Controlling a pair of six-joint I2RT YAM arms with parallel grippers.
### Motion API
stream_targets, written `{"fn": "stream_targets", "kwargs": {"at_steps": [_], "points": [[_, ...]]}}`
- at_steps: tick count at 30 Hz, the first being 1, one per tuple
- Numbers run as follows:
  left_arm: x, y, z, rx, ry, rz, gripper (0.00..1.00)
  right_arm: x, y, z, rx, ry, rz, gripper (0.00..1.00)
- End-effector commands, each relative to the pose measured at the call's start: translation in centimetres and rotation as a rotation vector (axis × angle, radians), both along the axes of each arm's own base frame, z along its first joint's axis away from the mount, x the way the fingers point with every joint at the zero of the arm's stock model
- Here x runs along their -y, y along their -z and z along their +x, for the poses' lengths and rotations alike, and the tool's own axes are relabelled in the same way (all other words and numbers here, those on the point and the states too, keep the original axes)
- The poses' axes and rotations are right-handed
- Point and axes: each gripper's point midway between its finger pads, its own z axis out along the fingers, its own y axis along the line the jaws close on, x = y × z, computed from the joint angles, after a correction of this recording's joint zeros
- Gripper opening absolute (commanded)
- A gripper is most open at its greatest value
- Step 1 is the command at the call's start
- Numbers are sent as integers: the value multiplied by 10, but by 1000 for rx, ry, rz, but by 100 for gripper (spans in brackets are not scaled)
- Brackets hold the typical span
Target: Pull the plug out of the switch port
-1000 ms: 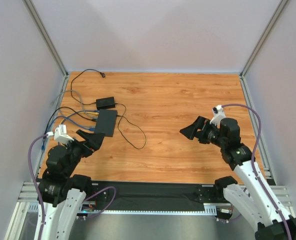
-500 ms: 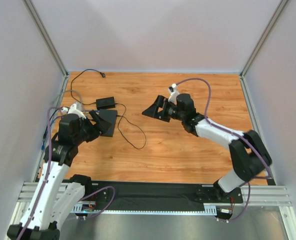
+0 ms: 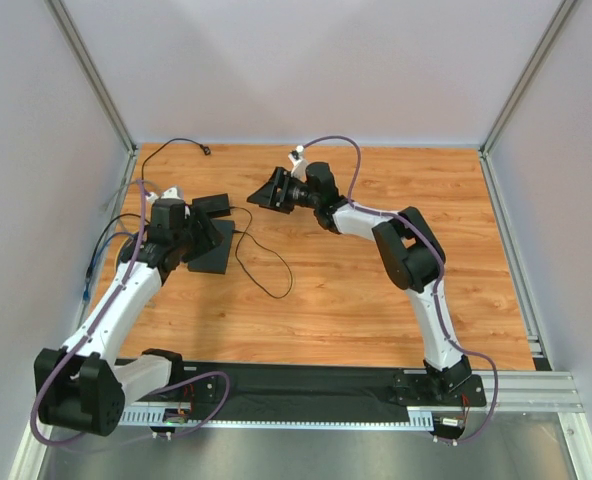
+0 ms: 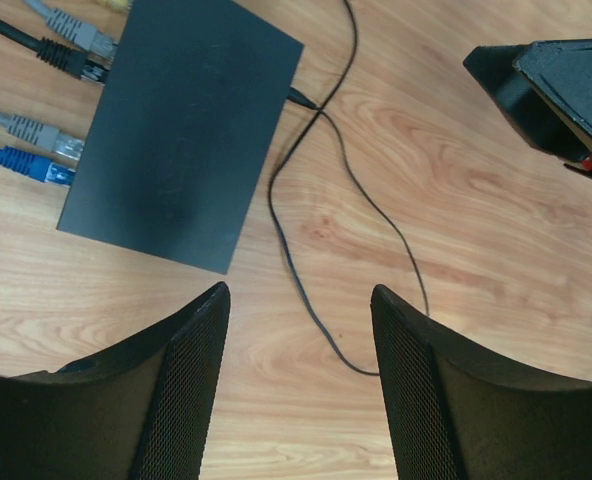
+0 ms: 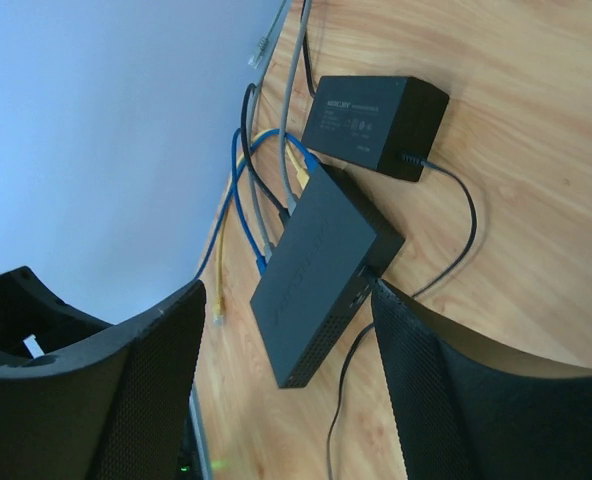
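The switch, a flat black box (image 4: pixel 181 130), lies on the wooden table, and its near end shows past my left gripper from above (image 3: pixel 216 262). Several network plugs, grey (image 4: pixel 81 40), black and blue (image 4: pixel 36 165), sit in ports along its left edge. A thin black cable's plug (image 4: pixel 298 97) enters the opposite edge. My left gripper (image 4: pixel 298 300) hovers open just beside the box, nothing between its fingers. My right gripper (image 5: pixel 286 290) is open too, aimed at the switch (image 5: pixel 321 270) from the back right (image 3: pixel 264 193) and clear of it.
A smaller black adapter brick (image 5: pixel 376 120) sits behind the switch (image 3: pixel 211 204); its thin cable (image 3: pixel 266 270) loops over the table. Blue, grey and yellow network cables (image 5: pixel 238 215) trail toward the left wall (image 3: pixel 101 255). The right gripper's body (image 4: pixel 556 90) is near in the left wrist view.
Both arms have swung in from the near corners toward the switch. The left gripper now hangs over it, and the right has reached far left beside the adapter.
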Motion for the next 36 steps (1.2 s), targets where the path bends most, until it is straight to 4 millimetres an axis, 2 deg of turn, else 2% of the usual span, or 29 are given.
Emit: {"fn": "stream_targets", "kwargs": {"at_steps": [1, 2, 3, 5, 6, 7, 8, 9, 14, 18, 21, 24, 27, 28, 31, 36], "points": [[-7, -18, 25, 78, 8, 69, 68, -13, -8, -2, 126, -111, -64, 67], [-8, -8, 25, 34, 10, 83, 68, -17, -13, -1, 189, -135, -79, 67], [-7, -12, 29, 35, 11, 84, 69, -16, -5, -3, 182, -149, -119, 67], [-9, 4, 27, -46, 14, 110, 69, -20, 3, -4, 214, -179, -189, 67], [-8, -1, 31, -50, 20, 120, 69, -21, 12, -3, 212, -192, -211, 67], [-12, 0, 32, -67, 11, 155, 69, -23, 12, -4, 218, -207, -219, 67], [-13, 9, 27, -121, 14, 183, 69, -23, 12, -8, 211, -239, -233, 65], [-13, 5, 29, -120, 18, 200, 69, -24, 15, -11, 239, -266, -253, 65], [-4, 18, 23, -170, 51, 203, 66, -29, 29, -38, 330, -389, -329, 64], [-2, 23, 20, -185, 45, 245, 62, -37, 32, -51, 375, -453, -319, 59], [-3, 27, 21, -175, 20, 251, 62, -36, 41, -54, 390, -471, -347, 56], [6, 30, 26, -168, 56, 248, 62, -36, 50, -56, 394, -492, -349, 55], [8, 36, 31, -176, 72, 287, 63, -38, 55, -53, 380, -501, -346, 48], [6, 40, 33, -186, 65, 299, 64, -41, 49, -53, 388, -511, -325, 48], [5, 46, 37, -193, 57, 310, 64, -47, 47, -53, 362, -514, -281, 48], [11, 49, 44, -199, 69, 293, 64, -55, 38, -43, 338, -473, -248, 49]]}}
